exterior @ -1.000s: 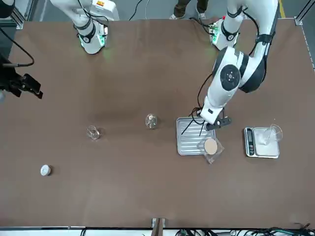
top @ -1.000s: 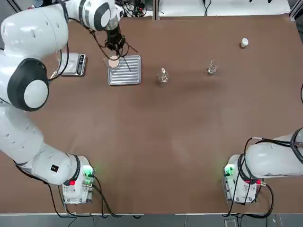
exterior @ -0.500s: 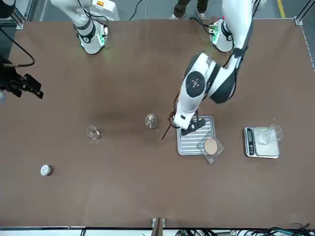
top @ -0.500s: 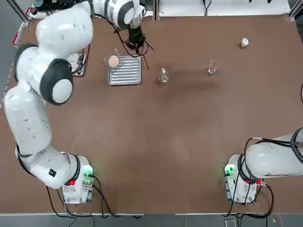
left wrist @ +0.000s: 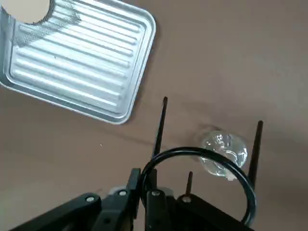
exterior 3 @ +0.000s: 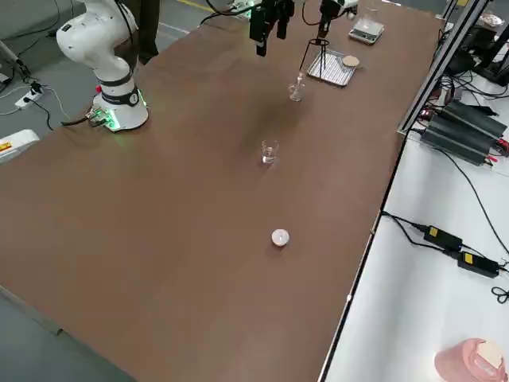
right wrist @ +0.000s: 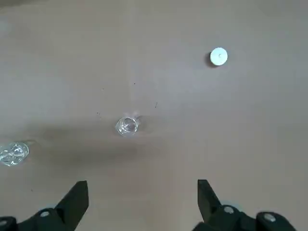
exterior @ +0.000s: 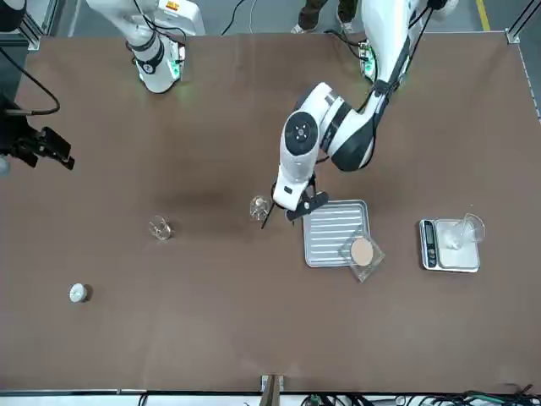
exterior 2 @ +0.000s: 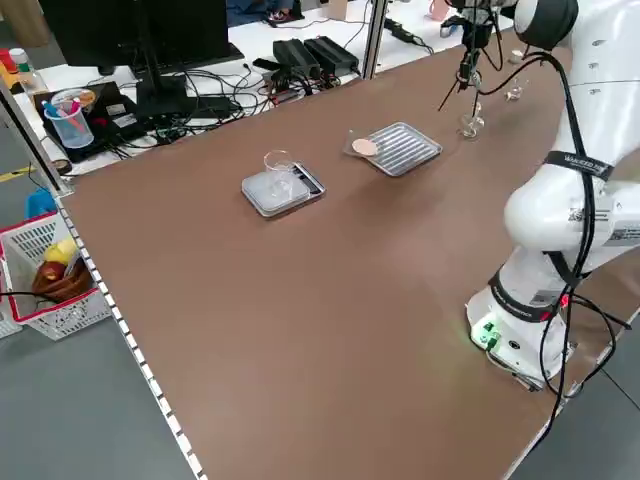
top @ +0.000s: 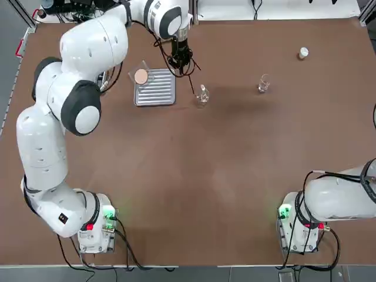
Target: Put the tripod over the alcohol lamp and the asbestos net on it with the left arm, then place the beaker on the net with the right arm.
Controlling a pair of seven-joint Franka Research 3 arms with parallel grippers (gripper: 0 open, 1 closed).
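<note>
While I scan from the table's left, the ridged tray (top: 155, 87) carries only the asbestos net (top: 141, 76), on its far corner. My left gripper (left wrist: 144, 202) is clenched on the tripod (left wrist: 199, 168), ring level and legs down, just beside the alcohol lamp (top: 202, 94), I judge for lowering over it. Further right the beaker (top: 263, 84) looks empty; my right gripper (right wrist: 143, 197) hangs released, parked.
</note>
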